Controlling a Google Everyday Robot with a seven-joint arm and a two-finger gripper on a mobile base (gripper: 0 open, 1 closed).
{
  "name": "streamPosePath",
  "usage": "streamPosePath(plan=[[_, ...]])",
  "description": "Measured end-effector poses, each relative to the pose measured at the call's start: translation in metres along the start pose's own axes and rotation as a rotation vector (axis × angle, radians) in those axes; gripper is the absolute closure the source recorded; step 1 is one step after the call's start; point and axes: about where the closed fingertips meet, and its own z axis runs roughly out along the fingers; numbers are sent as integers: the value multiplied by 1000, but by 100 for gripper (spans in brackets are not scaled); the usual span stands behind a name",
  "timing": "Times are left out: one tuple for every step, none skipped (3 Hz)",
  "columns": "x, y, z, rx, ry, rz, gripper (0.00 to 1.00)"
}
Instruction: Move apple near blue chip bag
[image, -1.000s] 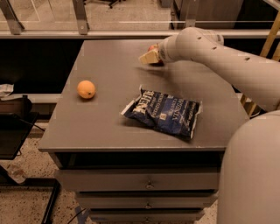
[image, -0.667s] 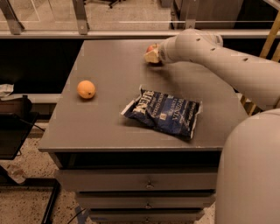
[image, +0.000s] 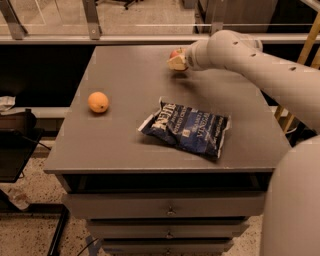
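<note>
1. Left on the counter (image: 125, 75), a round orange fruit (image: 98, 102) sits alone. It is not my target.
2. Toward the far edge, the apple (image: 174, 52) shows only a small red top. It is tucked behind my tool (image: 178, 61), which I judge is there to take hold. I cannot tell whether it is pinching.
3. Nearer the front, the blue chip bag (image: 186, 129) lies flat and crinkled, well apart from the apple. It is my destination.

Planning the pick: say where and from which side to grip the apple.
Grip the apple across its round middle, from the right, where the gripper sits close against it. It is small and round, so any width probably suits; the arm reaches from that side.
</note>
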Motion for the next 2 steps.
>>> streamPosePath(plan=[[-18,-4,-41,-60,-36,-40,100],[-24,0,-83,-151,-28,-111,100]])
